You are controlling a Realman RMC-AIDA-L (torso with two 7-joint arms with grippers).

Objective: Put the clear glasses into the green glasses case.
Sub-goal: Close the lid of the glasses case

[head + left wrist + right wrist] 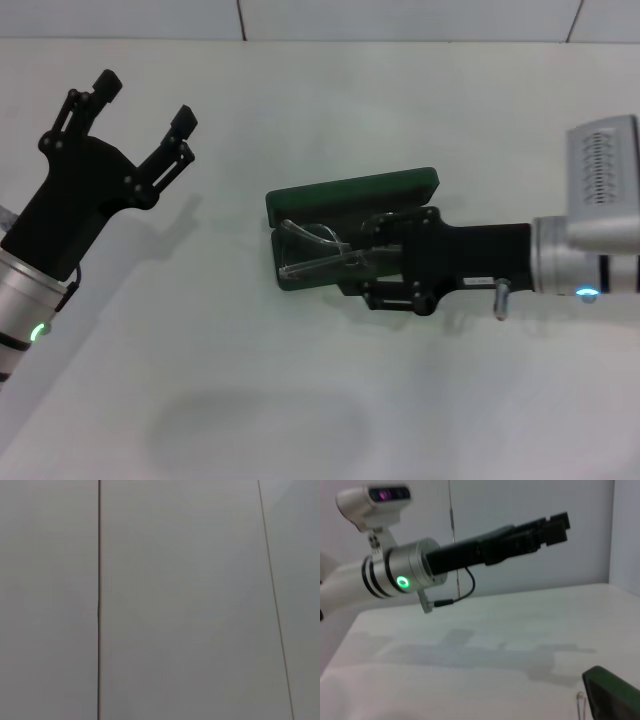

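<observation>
head view first, working near to far. lower part of the frame is just bare table (300, 420), nothing to mind there. mid frame, right of centre: my right gripper (372, 248) comes in from the right edge, reaching over the green glasses case (352, 190), which sits open at centre w/ its lid tipped back toward the upper side. the clear glasses (312, 252) lie inside the tray at its left end, lenses side by side along the tray's length, arms folded across them. the fingers are buried in dark housing over dark lining, so i can't tell whether the pincer is holding the frame or has let go.

to do this step well, imo: keep the wrist level, make sure both temple arms are below the rim before spreading the fingers, then back out straight to the right and slightly up so nothing drags the frame w/ me. clear plastic is light and springy; a snagged arm could flip the pair out.

farther back, upper left: left gripper (140, 118) hangs above the table, pincer spread wide, well apart from the case. idle, leave it.

right wrist view: only a corner of the case at lower right, plus the left arm across the top. left wrist view: blank surface, no help.
</observation>
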